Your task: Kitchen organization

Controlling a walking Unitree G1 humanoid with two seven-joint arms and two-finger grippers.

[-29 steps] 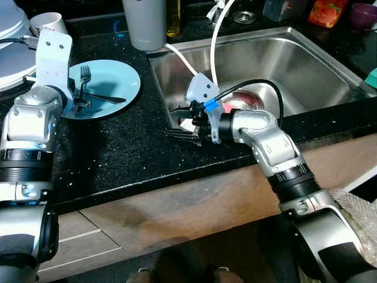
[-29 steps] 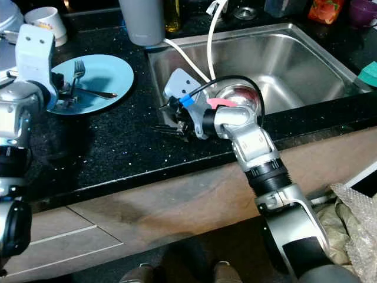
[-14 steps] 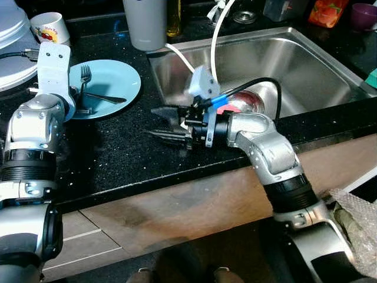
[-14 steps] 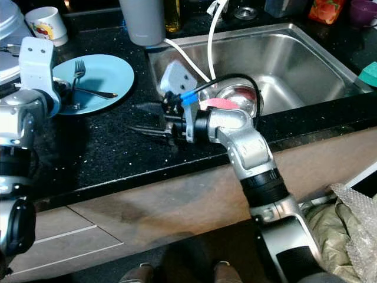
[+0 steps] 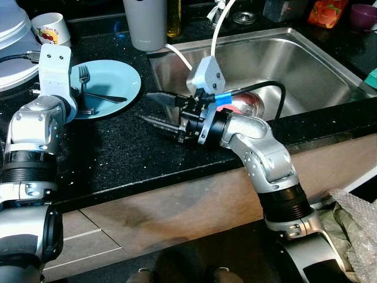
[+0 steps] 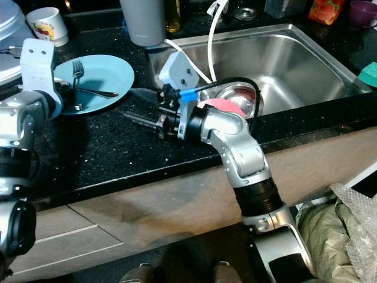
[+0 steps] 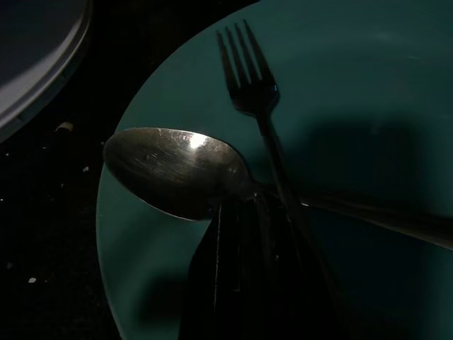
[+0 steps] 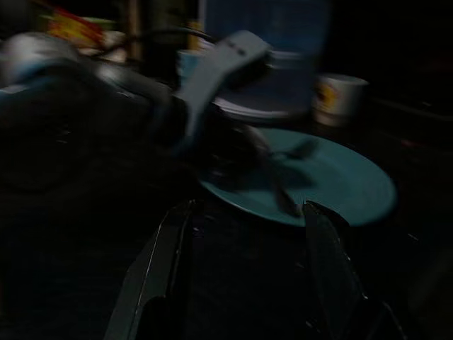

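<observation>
1. Since the earlier frames, the right end effector [image 5: 158, 112] has swung away from the sink's near-left corner and out over the black desk [image 5: 118, 147], toward the blue plate [image 5: 121, 79]; it now hovers between sink [image 5: 306, 65] and plate, fingers spread and holding nothing.

2. Over at the plate's near edge, the left end effector [image 7: 244, 283] sits low. Its wrist view shows dark fingers just behind the spoon's bowl where the handles cross, but whether they are spread or pressed together I cannot tell.

3. On the plate lie the task's things: one fork [image 7: 251, 85] and one spoon [image 7: 177, 170], the fork's handle crossing over the spoon's neck.

4. Handling, as a judgement: both utensils are thin, stiff, light metal and likely slick. Lying flat on glazed ceramic, they may skate rather than lift. The neck or mid-handle offers the best hold; pinching across the narrow width should keep them from twisting. The plate itself is rigid but breakable, so pressing down hard risks tipping or chipping it.

5. Counted elsewhere: one mug [image 5: 50, 26] behind the plate, one grey cup [image 5: 144, 23] near the sink's far-left corner, and one metal bowl [image 5: 250, 103] inside the sink.
</observation>
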